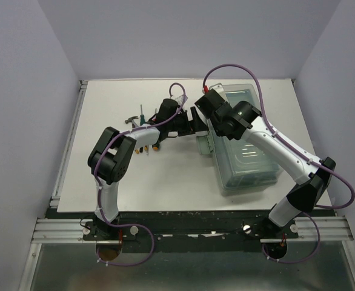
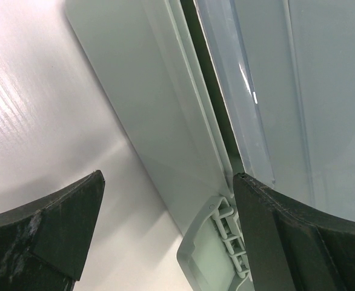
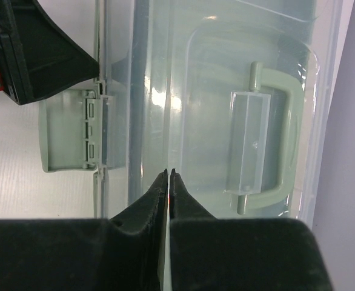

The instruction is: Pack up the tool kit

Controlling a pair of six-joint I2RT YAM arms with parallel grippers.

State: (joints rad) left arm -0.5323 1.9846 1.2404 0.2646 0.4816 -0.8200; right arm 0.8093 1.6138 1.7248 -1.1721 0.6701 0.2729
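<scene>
Glossy translucent plastic lid [image 3: 226,73], matt table [image 1: 165,182]

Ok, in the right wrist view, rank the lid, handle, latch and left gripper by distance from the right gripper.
1. lid, directly under the right gripper.
2. handle, right, and latch, left: too close to call.
3. left gripper, upper left.

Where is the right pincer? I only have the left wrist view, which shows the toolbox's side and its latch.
Observer: The right pincer is shut, its tips over the translucent lid, beside the handle.
Operator: Are the tools packed?
Observer: Not all. A hammer and a screwdriver lie on the table, left of the toolbox.
</scene>
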